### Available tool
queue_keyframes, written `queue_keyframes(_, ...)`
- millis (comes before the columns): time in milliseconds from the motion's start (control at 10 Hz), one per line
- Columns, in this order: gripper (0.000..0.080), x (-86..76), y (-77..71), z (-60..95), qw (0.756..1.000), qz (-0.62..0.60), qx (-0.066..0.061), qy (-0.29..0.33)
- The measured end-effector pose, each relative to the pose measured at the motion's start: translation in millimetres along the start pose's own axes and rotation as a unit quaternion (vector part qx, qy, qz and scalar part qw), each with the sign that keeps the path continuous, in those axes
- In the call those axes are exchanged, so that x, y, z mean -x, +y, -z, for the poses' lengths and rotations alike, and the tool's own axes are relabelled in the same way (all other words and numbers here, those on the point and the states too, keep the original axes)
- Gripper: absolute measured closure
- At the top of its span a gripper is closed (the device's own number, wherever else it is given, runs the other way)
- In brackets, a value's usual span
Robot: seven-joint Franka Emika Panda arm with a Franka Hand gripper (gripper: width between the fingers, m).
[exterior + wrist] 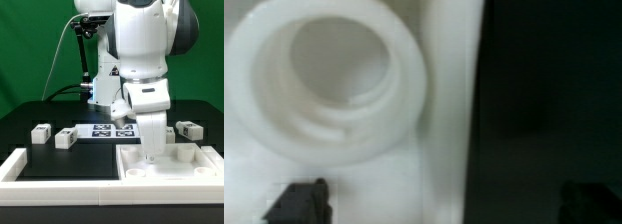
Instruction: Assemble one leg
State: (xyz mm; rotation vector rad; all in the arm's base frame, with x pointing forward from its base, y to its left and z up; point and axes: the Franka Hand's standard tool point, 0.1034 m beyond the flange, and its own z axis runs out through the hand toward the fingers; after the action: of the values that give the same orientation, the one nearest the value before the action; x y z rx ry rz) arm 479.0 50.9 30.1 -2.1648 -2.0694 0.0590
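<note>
Table: the black table (25, 120) spreads out under and all around the pincer (441, 200).
Arm: the white arm (140, 40) stands straight above the pincer and points it downward.
Tray-like part: the large tray-like part (200, 165) lies directly beneath the pincer, which hangs low over one of its walls.
Low wall: a low white wall (40, 165) runs well away from the pincer, toward the exterior view's left.
Marker board: the marker board (100, 130) lies flat just behind the pincer, on the exterior view's left of it.
Nearest leg: the nearest leg (187, 128) rests on the table near the pincer, toward the exterior view's right, apart from it.
Other legs: a second leg (65, 138) and a third leg (40, 132) sit further off, past the marker board.
Socket: a round socket (331, 90) in the tray-like part sits just ahead of the pincer.
Pincer state: the fingertips (295, 200) stand spread wide; a wall of the tray-like part shows between them.
Handling: each leg looks like a light, stiff plastic block, probably smooth enough to slip. I would clamp two flat opposite faces near the middle, squarely.
Stage: no leg appears seated yet; one must be fetched.
</note>
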Motion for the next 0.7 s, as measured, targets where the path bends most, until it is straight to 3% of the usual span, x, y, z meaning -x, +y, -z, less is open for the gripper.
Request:
queue_keyframes(200,0.0151,-10.8,-17.0,22.1,1.000,-0.018,0.012,-0.007)
queue_keyframes(400,0.0151,-22.8,-22.9,36.0,0.999,-0.038,0.021,-0.009)
queue_keyframes(700,0.0151,-21.2,-21.4,34.5,0.997,-0.079,0.021,-0.006)
